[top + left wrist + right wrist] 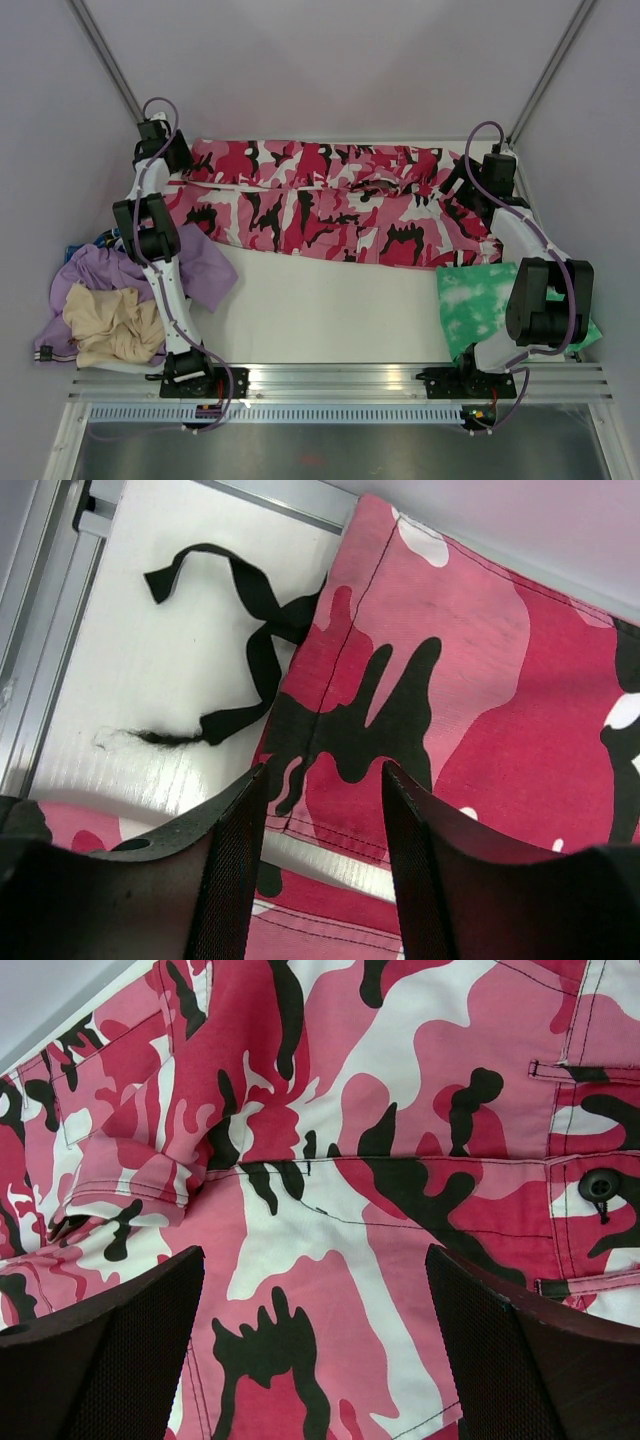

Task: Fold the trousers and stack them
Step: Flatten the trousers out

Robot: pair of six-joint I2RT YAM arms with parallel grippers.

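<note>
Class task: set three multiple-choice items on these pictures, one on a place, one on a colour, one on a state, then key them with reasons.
1. Where does the green tie-dye garment lie? A) near right B) far left C) far middle
2. What colour is the cord at the hem of the trousers? A) white B) black C) green
3. How is the right gripper? A) shut on cloth B) shut, empty C) open
Key: 1 A, the top view shows it near right; 2 B, it lies black on white; 3 C, its jaws stand wide apart, pinching nothing.
</note>
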